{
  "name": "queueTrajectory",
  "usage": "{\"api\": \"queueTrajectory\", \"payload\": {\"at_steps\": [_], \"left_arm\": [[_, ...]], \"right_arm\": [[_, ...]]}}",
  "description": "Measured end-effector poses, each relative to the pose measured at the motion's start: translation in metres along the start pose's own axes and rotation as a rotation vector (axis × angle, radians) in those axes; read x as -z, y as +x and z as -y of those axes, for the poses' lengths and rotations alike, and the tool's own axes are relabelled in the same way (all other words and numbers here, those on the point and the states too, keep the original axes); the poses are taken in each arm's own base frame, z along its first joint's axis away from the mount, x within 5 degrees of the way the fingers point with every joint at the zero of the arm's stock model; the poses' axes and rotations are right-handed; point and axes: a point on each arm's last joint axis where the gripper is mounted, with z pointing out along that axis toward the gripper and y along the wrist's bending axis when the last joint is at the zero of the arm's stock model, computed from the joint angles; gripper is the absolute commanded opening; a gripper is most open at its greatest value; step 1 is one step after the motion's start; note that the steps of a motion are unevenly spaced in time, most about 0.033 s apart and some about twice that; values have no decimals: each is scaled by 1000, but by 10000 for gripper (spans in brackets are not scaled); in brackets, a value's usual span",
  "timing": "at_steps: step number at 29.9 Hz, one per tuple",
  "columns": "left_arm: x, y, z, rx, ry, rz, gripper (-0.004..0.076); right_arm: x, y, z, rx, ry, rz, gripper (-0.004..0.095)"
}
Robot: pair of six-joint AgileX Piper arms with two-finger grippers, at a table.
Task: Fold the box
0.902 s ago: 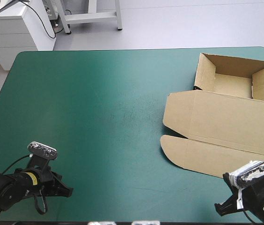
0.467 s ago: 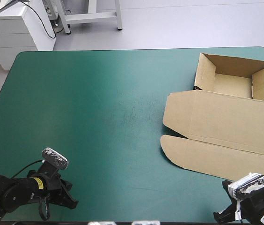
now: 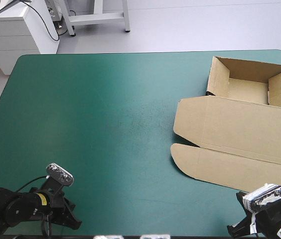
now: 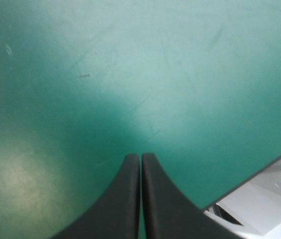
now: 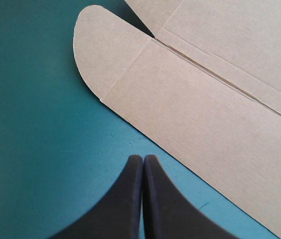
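Observation:
The brown box (image 3: 240,129) lies at the table's right side as an open tray with raised walls at the far end and its lid flat toward the front. Its rounded front flap (image 5: 105,55) shows ahead of my right gripper (image 5: 142,158), which is shut and empty over bare teal-green cover just short of the board's edge. In the high view the right gripper (image 3: 237,228) sits at the front right corner. My left gripper (image 4: 140,157) is shut on nothing, low over the cover at the front left (image 3: 73,221), far from the box.
The teal-green table (image 3: 105,114) spreads wide between the arms. Its front edge (image 4: 260,174) runs close beside the left gripper. A white cabinet (image 3: 16,30) stands beyond the far left corner.
The left arm drew back a little toward the front edge. The right arm slid slightly toward the front edge. The box has not moved.

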Motion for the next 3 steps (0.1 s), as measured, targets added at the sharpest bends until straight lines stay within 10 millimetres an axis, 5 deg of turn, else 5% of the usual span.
{"api": "queueTrajectory", "payload": {"at_steps": [3], "left_arm": [[-1, 3, 0, 0, 6, -31, -8]], "right_arm": [[0, 0, 0, 0, 0, 0, -19]]}}
